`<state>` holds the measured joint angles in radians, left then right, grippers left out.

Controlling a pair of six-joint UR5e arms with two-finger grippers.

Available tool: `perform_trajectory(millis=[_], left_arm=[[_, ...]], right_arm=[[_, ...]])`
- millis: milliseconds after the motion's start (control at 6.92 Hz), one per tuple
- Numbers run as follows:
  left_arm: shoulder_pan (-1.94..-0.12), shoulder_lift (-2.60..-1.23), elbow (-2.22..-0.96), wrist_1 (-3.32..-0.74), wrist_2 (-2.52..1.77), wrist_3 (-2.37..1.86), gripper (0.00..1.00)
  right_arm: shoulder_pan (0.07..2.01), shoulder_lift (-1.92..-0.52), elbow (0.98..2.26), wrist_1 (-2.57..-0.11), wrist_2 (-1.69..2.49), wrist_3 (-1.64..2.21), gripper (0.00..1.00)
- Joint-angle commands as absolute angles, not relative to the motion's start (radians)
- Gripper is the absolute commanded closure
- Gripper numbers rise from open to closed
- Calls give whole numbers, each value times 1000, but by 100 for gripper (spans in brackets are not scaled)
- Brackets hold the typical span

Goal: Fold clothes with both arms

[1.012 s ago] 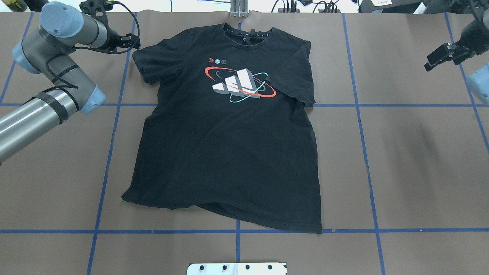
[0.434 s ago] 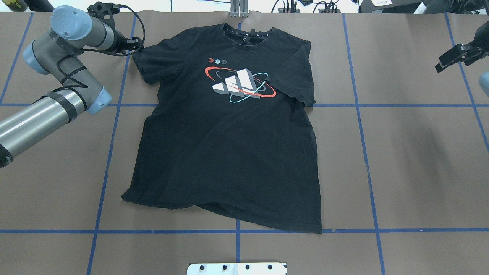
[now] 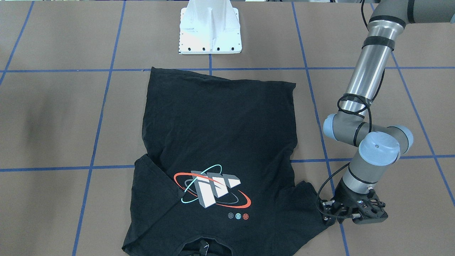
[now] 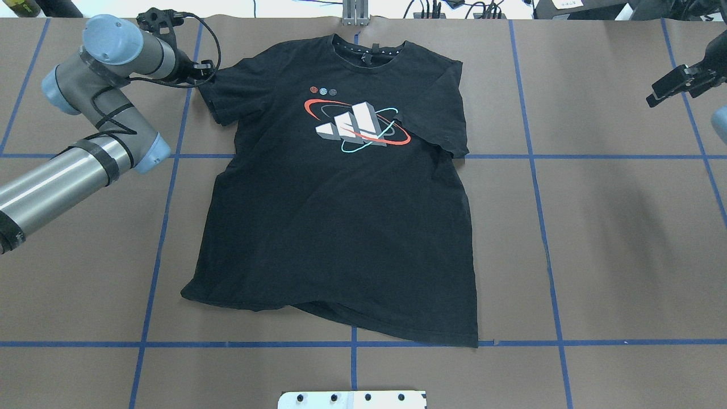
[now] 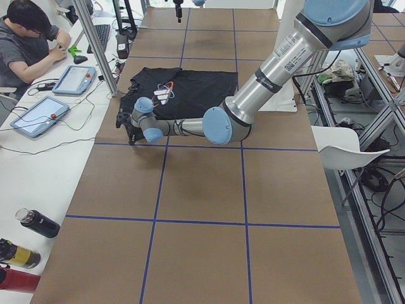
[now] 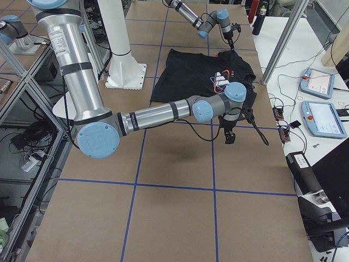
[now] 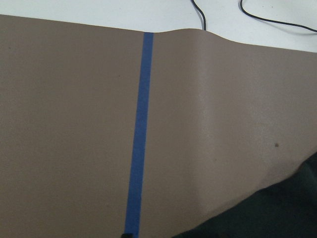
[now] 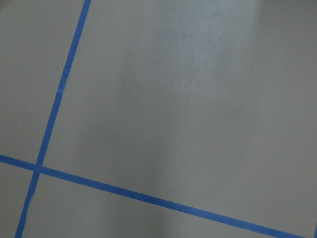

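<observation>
Left gripper [image 4: 204, 68]: just beside the left sleeve [image 4: 221, 99]; we cannot tell whether it is parted or closed
Right gripper [image 4: 654, 99]: far right over the table [image 4: 625, 227], well apart; grip unclear too
T-shirt [image 4: 341, 227]: flat mid-table, print up, collar far
Handling: we judge it soft, light, limp; take sleeve and hem corners
Count: one T-shirt, two arms

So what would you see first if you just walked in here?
A big black T-shirt lies flat in the middle of the brown table, with white blocks ringed in red and teal printed on its chest. The left pincer sits right at one sleeve's edge, while the right pincer hangs far off at the other side.
</observation>
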<state>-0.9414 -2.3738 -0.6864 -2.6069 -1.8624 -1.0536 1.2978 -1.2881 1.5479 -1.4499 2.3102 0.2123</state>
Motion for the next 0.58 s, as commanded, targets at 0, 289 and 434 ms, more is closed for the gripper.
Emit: perform_trajectory(millis=[0, 289, 434], left_arm=[[-937, -2375, -686, -2608, -1862, -1049, 74], [-937, -2373, -687, -2606, -1862, -1042, 85], [-939, -2373, -690, -2606, -1862, -1042, 89]], right_arm=[[1298, -1282, 1548, -1453, 2310, 218, 0], [1296, -1282, 1548, -1451, 2310, 224, 0], [1296, -1282, 1548, -1451, 2310, 224, 0]])
